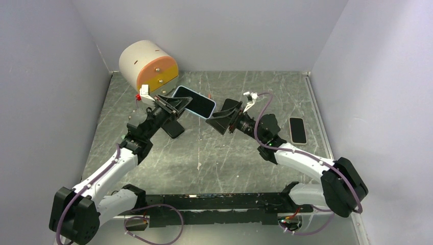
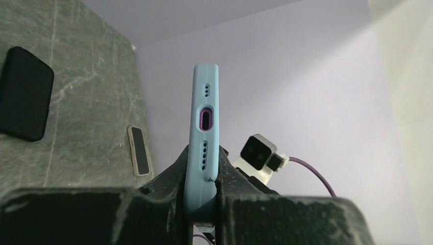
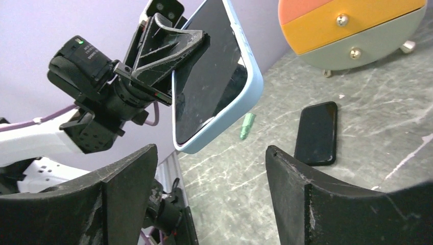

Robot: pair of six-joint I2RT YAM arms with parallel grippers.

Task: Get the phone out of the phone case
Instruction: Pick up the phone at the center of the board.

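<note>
My left gripper [image 1: 176,104] is shut on a phone in a light blue case [image 1: 196,101] and holds it above the table. In the left wrist view the case [image 2: 204,127] stands edge-on between my fingers [image 2: 168,178], its port end facing the camera. In the right wrist view the phone's dark screen [image 3: 212,76] faces me, the blue case [image 3: 245,107] wrapping its edge. My right gripper [image 1: 218,120] is open and empty, just right of the phone's free end, not touching it.
A round drawer unit [image 1: 149,65] stands at the back left. A black phone [image 1: 172,127] lies on the table under the left gripper. A beige-cased phone [image 1: 297,129] lies at the right. A small green object [image 3: 247,126] lies near the wall.
</note>
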